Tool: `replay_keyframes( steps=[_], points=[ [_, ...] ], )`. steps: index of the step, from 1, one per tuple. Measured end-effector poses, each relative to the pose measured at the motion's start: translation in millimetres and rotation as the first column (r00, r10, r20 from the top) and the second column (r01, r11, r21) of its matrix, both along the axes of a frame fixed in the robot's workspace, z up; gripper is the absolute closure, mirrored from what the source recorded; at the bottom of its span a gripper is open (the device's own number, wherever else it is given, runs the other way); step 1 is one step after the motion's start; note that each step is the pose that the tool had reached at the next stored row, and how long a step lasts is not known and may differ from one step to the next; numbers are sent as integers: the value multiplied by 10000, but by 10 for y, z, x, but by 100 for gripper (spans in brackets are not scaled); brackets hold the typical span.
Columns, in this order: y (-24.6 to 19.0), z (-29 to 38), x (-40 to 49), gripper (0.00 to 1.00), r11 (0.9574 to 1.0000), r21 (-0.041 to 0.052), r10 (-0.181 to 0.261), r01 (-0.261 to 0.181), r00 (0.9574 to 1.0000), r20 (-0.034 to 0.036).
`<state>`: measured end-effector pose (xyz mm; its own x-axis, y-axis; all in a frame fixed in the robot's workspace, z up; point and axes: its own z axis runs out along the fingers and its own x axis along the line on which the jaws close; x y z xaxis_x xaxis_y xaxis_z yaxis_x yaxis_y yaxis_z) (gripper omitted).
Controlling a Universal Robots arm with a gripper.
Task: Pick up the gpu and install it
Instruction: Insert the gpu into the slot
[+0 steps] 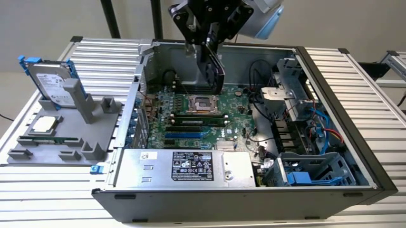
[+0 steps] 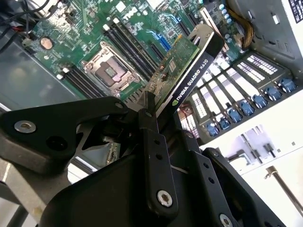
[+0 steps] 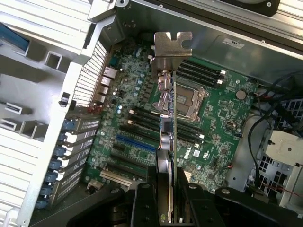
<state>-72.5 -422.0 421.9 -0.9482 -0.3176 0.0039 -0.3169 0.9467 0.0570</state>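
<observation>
Gpu hangs edge-down, pinched in the gripper, with the motherboard below the gripper, seemingly oriented for pushing straight in.

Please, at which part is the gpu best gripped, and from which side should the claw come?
By its two flat faces, at the part away from the silver bracket, coming from above. The gpu is a thin card, so the faces give the pads broad contact, and the bracket and lower edge are left free for the motherboard below. The claw is shut on it just so.
</observation>
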Motion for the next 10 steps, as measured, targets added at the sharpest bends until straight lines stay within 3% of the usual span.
replay_keyframes(
  steps=[10],
  points=[
    [0,0,25,100,9988,0,482,-482,9988,0]
  ],
)
